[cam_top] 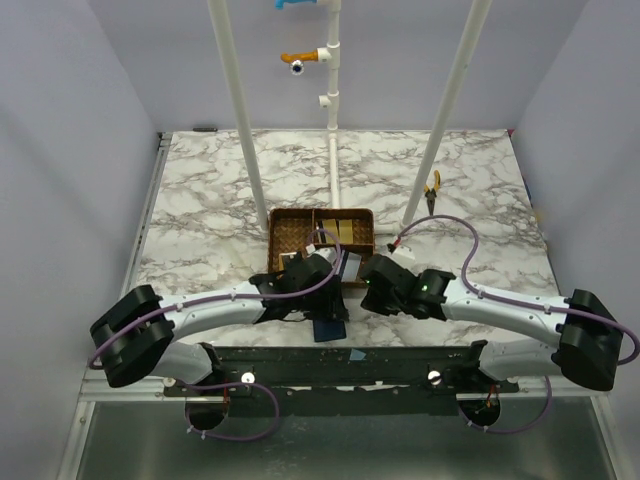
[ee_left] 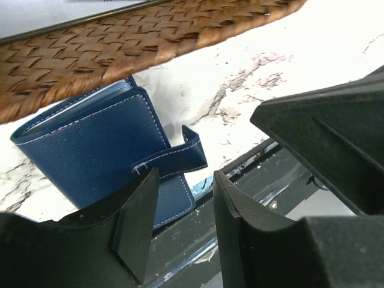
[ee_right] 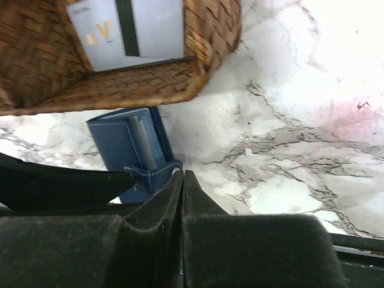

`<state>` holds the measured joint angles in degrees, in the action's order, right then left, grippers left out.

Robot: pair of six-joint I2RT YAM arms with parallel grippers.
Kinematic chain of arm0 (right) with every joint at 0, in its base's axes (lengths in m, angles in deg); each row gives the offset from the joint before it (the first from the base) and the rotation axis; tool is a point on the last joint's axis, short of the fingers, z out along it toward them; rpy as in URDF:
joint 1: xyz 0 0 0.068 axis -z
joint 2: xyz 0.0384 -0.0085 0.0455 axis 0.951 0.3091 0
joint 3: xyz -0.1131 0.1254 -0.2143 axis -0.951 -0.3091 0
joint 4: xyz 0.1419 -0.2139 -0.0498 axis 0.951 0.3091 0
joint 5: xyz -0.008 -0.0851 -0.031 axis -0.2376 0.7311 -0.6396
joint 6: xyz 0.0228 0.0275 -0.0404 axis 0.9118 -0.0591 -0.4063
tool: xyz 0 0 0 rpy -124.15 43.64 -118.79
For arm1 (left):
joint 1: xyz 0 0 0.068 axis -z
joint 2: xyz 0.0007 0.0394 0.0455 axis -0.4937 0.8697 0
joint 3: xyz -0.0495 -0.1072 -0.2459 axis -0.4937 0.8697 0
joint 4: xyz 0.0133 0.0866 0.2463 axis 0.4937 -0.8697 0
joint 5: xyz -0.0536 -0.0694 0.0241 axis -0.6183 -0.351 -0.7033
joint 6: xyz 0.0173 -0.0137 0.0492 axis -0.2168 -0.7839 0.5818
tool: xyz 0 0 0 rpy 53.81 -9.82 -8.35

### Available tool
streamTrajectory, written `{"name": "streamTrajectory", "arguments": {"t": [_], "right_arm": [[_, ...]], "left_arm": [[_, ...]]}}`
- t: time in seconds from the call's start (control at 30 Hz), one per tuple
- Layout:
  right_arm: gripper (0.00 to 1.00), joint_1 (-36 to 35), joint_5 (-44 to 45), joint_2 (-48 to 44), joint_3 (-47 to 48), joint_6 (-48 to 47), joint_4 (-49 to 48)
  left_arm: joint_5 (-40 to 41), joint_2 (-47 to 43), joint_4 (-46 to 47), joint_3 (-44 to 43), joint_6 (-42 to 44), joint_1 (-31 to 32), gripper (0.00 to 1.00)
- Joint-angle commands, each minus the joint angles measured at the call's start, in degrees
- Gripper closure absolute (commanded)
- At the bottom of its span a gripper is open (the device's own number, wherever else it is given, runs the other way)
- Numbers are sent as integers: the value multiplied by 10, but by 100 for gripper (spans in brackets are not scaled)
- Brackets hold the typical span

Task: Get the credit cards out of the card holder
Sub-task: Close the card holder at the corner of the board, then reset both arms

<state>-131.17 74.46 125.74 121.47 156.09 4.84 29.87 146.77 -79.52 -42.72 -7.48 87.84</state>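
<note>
From above, the 2 arms reach in from either side and meet just in front of a wicker tray (cam_top: pixel 290 228) on the marble table (cam_top: pixel 200 200). Tan credit cards (cam_top: pixel 348 232) lie in the tray's right compartment. The card holder (cam_top: pixel 328 330) lies flat on the table between the tray and the near edge, partly hidden under the left gripper (cam_top: pixel 322 295). The right gripper (cam_top: pixel 365 290) is close beside it on the right. A pair of pliers (cam_top: pixel 432 190) sits well apart, toward the far right.

In the left wrist view, the left gripper (ee_left: pixel 183 210) has its jaws partly open with nothing between them. The card holder (ee_left: pixel 90 150) lies just beyond the fingertips, folded closed, its strap (ee_left: pixel 177 159) curling up off the cover. The tray (ee_left: pixel 120 42) rim runs right behind it. A black part of the right arm (ee_left: pixel 330 132) fills the right side.

In the right wrist view, the right gripper (ee_right: pixel 182 180) has its fingers pressed together, and no object shows between them. The strap end (ee_right: pixel 153 177) of the card holder (ee_right: pixel 123 141) sits just left of the fingertips; I cannot tell whether they touch. A pale card with a dark stripe (ee_right: pixel 129 27) lies inside the tray (ee_right: pixel 210 36), which stands just beyond the card holder.
</note>
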Motion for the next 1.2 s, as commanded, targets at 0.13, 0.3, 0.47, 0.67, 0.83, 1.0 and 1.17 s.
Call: {"name": "streamTrajectory", "arguments": {"t": [0.13, 0.3, 0.47, 0.67, 0.83, 1.0, 1.17], "right_arm": [[91, 2, 38, -11, 58, -20, 32], [81, 2, 51, -24, 77, -27, 36], [59, 2, 74, -34, 106, -35, 47], [18, 2, 109, -41, 132, -46, 52], [0, 1, 148, -55, 143, -54, 52], [0, 2, 177, -67, 147, -59, 43], [0, 2, 191, -67, 149, -63, 29]], "left_arm": [[40, -103, -103, -53, 52, -5, 54], [47, -153, -146, -75, 80, -30, 53], [58, -212, -197, -104, 114, -82, 49], [54, -263, -241, -136, 162, -162, 25], [53, -284, -257, -149, 184, -208, 1], [70, -292, -268, -152, 189, -219, 1], [85, -305, -265, -145, 190, -220, 1]]}}
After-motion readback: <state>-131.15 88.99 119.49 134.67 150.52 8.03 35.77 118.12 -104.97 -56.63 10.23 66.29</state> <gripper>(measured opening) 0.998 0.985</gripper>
